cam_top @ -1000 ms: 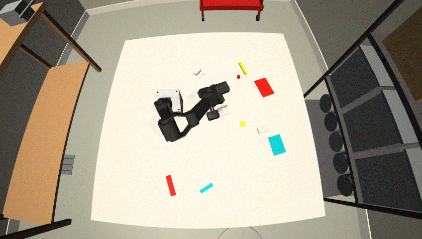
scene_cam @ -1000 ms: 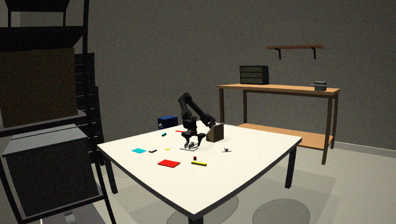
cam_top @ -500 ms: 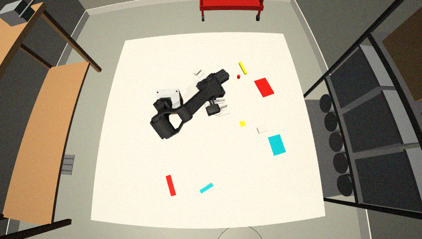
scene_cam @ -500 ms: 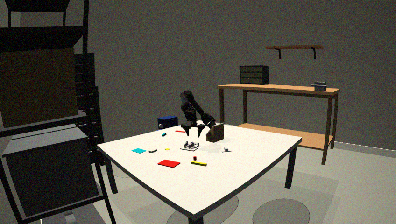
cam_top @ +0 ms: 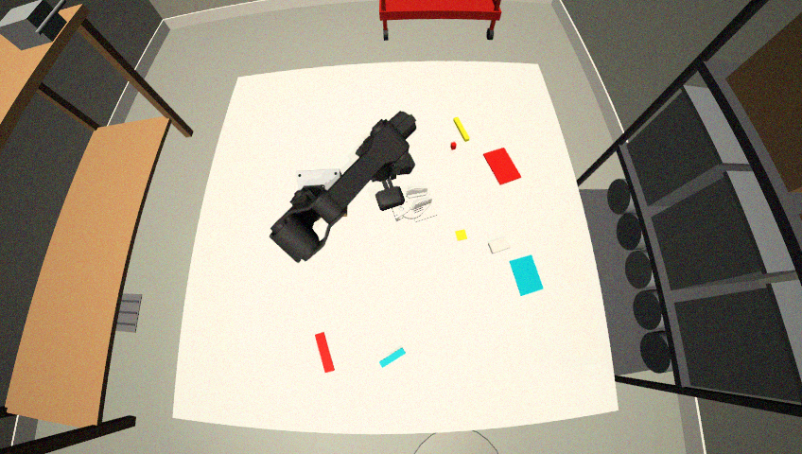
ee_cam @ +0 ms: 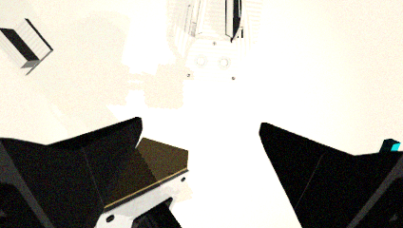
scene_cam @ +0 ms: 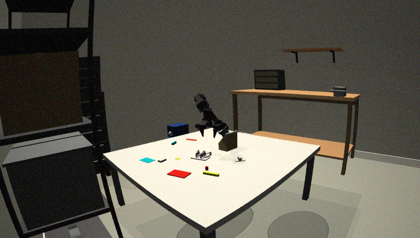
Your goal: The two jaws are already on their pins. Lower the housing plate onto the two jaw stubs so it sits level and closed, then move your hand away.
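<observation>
My gripper is open and empty, high above the table and behind the jaw assembly. The pale jaw assembly stands flat on the table, with two dark upright fins. In the wrist view its near end, a pale plate, shows two round stubs or discs side by side and small dark screws. A separate small plate with an upright rib lies apart from it. Glare hides the edges; I cannot tell which part is the housing plate, or whether it is level on the stubs.
A brown box with a pale top stands by the arm. A red cylinder, a yellow bar, a red plate and a cyan plate lie around.
</observation>
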